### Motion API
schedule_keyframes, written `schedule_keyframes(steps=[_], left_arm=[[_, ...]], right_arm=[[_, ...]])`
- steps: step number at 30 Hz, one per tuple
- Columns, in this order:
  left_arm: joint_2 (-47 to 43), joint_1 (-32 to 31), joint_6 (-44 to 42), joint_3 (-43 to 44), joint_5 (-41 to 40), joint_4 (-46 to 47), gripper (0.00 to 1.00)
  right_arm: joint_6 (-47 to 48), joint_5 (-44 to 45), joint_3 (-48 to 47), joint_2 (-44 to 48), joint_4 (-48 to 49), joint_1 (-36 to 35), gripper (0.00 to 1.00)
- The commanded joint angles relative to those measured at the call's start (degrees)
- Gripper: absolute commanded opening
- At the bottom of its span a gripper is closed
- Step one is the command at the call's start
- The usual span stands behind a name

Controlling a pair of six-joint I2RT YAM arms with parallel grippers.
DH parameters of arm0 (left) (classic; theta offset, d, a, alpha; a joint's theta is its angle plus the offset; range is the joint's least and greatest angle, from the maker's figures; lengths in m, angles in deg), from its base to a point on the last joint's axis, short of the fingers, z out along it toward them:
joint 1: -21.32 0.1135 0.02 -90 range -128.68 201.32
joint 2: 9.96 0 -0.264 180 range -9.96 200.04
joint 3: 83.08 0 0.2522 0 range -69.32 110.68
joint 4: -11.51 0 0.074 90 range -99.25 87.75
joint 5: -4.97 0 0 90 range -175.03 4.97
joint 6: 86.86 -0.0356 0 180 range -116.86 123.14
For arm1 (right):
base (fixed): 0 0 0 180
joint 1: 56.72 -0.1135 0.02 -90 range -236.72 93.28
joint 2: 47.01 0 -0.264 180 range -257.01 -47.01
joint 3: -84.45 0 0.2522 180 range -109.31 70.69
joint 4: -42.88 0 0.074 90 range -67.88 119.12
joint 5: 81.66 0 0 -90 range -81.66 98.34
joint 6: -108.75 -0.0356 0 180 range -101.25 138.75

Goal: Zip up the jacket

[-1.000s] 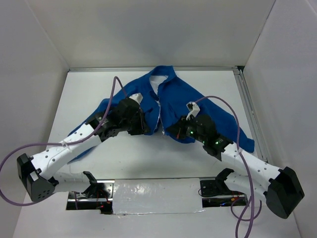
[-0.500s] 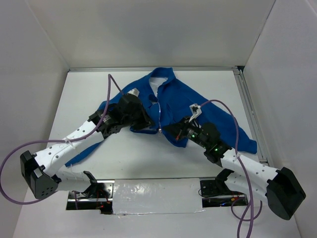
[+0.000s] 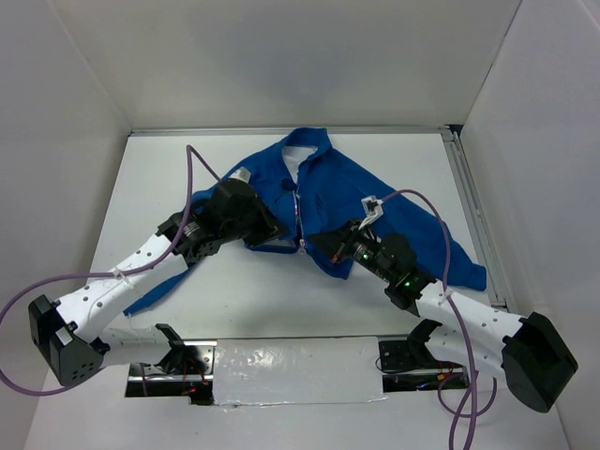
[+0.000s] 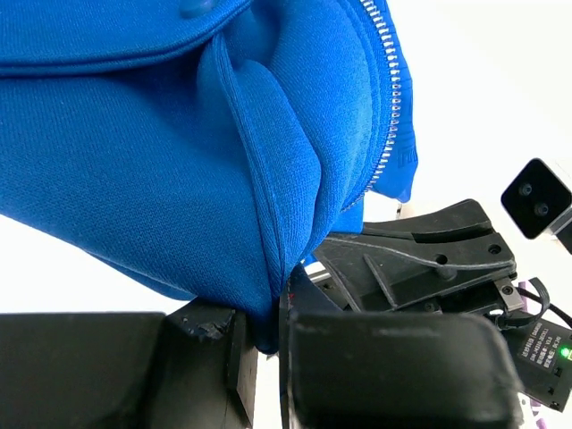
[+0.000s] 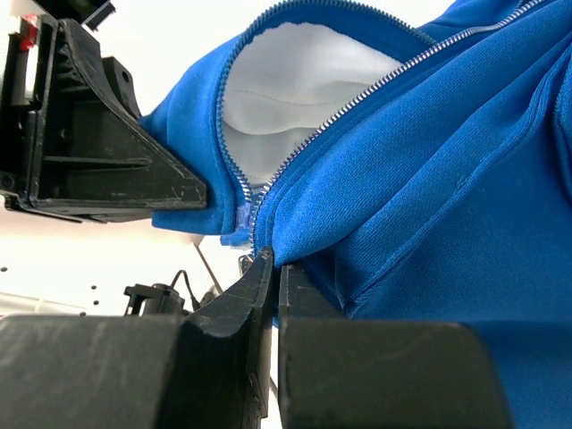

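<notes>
Blue soft knit, that's the jacket (image 3: 328, 192), spread in the middle of the white table (image 3: 169, 178), front mostly closed. Left gripper (image 4: 264, 335) is pinched tight on a fold of it, right gripper (image 5: 273, 286) clamped on the hem by the zipper (image 5: 268, 174). Stretchy fabric could slip out or bunch into the pale metal teeth if either pulls unevenly, I'd guess.

Jacket (image 4: 179, 161): soft matt blue knit cloth w/ fine weave, smooth white lining (image 5: 295, 89) inside. Zipper (image 4: 386, 107): pale, shiny small teeth. Left gripper (image 4: 264, 349) & right gripper (image 5: 273, 295): matt black plastic, slightly grainy. Table (image 3: 244, 291): smooth white, faint sheen.
</notes>
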Motion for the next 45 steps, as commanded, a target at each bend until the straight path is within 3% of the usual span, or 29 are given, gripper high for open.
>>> schedule_keyframes(steps=[1, 45], left_arm=[[-2.3, 0.5, 0.5, -0.8, 1.9, 4.4, 0.00], [-3.1, 0.8, -0.7, -4.4, 7.4, 8.6, 0.00]], right_arm=[[0.1, 1.0, -0.2, 1.1, 5.4, -1.1, 0.00], [-2.4, 2.0, 0.5, 0.9, 10.0, -1.4, 0.00]])
